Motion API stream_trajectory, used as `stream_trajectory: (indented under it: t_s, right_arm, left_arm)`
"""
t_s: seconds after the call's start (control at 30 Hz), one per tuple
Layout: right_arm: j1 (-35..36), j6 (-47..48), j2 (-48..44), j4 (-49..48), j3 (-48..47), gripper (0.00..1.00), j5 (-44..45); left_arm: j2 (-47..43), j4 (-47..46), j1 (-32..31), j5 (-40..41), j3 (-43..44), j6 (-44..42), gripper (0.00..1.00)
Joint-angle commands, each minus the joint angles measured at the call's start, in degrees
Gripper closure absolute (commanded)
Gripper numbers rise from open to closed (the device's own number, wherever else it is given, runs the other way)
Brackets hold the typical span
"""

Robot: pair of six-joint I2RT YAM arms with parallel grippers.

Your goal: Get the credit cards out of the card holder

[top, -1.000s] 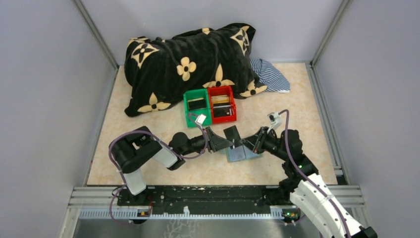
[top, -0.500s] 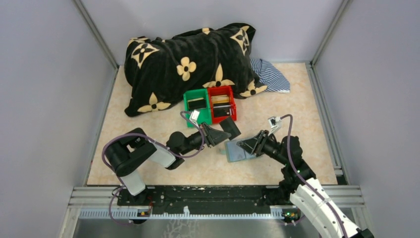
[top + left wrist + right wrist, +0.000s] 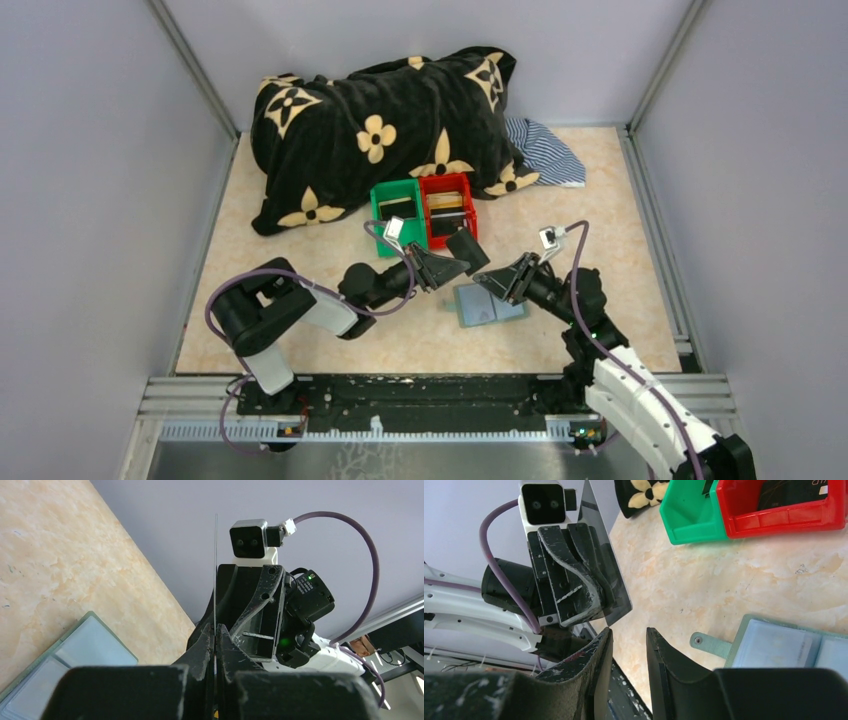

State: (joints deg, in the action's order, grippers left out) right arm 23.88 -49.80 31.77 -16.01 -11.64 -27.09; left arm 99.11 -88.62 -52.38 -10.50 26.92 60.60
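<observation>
1. Dark credit card (image 3: pixel 469 250) is pinched in the closed left gripper (image 3: pixel 450 267), its free end reaching toward the red bin (image 3: pixel 472 216) — the green one is nearer this arm.
2. Right gripper (image 3: pixel 629 636) stands parted and empty (the card holder (image 3: pixel 488 306) lies open on the table just below it).
3. Bare table lies between card and bin — room enough to carry, I judge.

Card holder (image 3: pixel 774 645) cut by the right edge; cards (image 3: pixel 447 218) in the red bin (image 3: pixel 455 241) — too small to count.
</observation>
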Motion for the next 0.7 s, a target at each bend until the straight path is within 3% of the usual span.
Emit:
stream_trajectory:
  t_s: [0.0, 0.67]
  right_arm:
    - [0.2, -0.1, 1.9, -7.8, -2.0, 0.69, -0.1]
    - [0.1, 1.8, 6.5, -13.1, -3.8, 0.75, 2.3]
  left_arm:
    - [0.2, -13.9, -0.3, 0.6, 0.5, 0.4, 1.0]
    - [-0.2, -13.9, -0.3, 0.3, -0.3, 0.6, 1.0]
